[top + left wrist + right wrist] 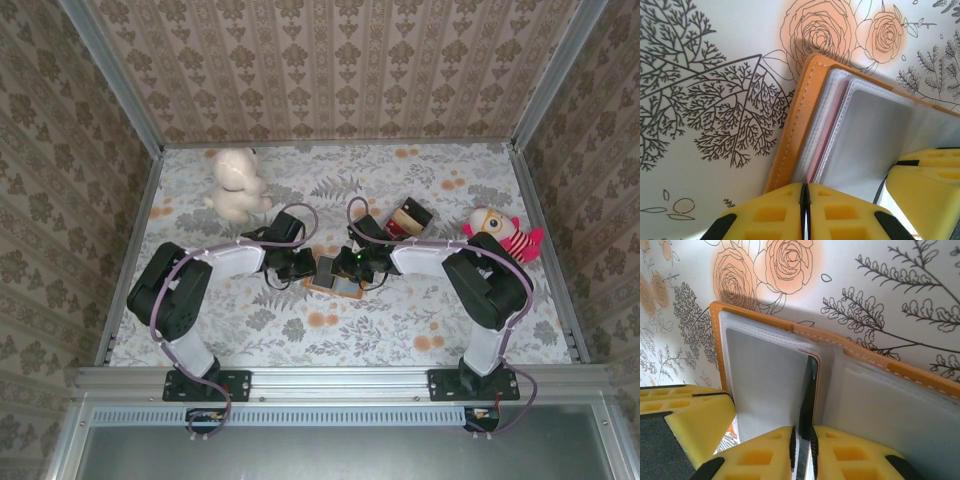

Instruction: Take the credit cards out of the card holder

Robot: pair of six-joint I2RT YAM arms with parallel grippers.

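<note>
As both arms leaned in over the floral counter (pixel 400 320), the card holder (pixel 335 286) lay open btwn them at mid-counter, orange-tan rim outward, pocket pages up. L hand (pixel 805 189) was nearly closed, yellow fingers close together at the holder's near edge; couldn't tell if a page was nipped btwn them. R hand (pixel 802 432) was clamped on one pocket page of the holder, seen edge-on as a thin dark leaf standing up near the spine. A reddish credit card (pixel 826 131) sat inside the clear pockets just beside the stitched rim, not drawn out. Farther back: white plush (pixel 236 184) on the L side, brown block (pixel 409 217) and striped doll (pixel 505 234) on the R, all apart from the holder.
</note>
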